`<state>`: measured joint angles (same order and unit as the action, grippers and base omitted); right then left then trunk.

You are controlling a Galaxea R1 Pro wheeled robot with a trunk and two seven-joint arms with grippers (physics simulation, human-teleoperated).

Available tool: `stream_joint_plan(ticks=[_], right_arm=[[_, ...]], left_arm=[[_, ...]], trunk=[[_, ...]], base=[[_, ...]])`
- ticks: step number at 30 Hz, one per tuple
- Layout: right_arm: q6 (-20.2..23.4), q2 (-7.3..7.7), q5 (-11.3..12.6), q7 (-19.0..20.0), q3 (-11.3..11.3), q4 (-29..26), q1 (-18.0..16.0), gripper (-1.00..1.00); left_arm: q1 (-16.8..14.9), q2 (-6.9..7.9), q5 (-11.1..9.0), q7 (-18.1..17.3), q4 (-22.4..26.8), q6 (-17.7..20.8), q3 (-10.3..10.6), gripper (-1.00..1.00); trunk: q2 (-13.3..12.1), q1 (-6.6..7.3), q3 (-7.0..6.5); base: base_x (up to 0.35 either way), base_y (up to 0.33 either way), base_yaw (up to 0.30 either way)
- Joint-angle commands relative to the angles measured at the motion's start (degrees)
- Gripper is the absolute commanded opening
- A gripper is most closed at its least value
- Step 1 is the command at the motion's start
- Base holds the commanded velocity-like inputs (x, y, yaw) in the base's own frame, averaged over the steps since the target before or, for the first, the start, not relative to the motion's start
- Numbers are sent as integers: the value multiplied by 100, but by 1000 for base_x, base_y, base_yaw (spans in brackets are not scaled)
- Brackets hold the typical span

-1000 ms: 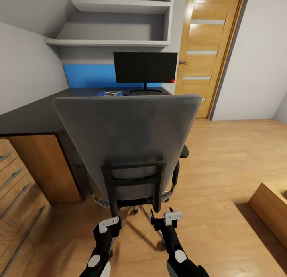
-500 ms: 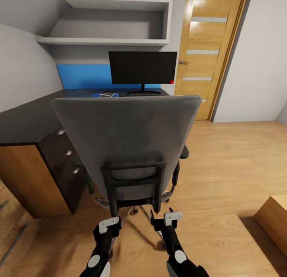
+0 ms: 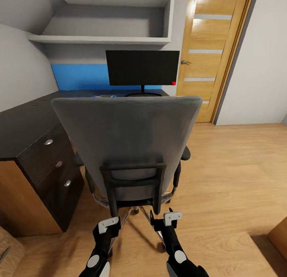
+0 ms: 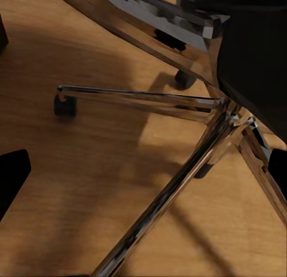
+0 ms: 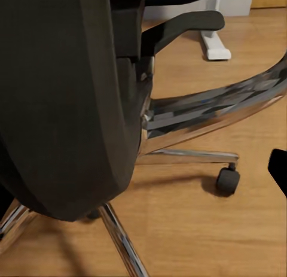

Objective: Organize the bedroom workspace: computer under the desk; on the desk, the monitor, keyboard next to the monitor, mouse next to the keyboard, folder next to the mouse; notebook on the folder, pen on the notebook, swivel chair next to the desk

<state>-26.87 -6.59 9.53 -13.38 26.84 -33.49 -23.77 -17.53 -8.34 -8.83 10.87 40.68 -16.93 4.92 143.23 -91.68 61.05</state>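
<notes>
My left gripper [image 3: 108,225] and right gripper [image 3: 172,218], both released, hover behind the swivel chair [image 3: 127,137] facing the counter [image 3: 28,121]; I should push evenly, low and slowly.

Both arms reach forward and low, side by side. The left hand [image 3: 108,225] and right hand [image 3: 172,218] sit level, near each other; finger spread unclear.
</notes>
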Motion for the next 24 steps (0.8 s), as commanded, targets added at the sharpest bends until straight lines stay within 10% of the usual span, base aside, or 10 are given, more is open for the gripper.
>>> stream_joint_plan(ticks=[1, 24], right_arm=[[-55, 9, 146, -68, 7, 5, -11, 100], [-55, 18, 137, -68, 14, 9, -10, 100]], left_arm=[[-5, 8, -48, 59, 11, -29, 13, 100], [-5, 8, -48, 56, 11, -29, 13, 100]], trunk=[[2, -2, 4], [2, -2, 4]], base=[[334, 0, 0], [334, 0, 0]])
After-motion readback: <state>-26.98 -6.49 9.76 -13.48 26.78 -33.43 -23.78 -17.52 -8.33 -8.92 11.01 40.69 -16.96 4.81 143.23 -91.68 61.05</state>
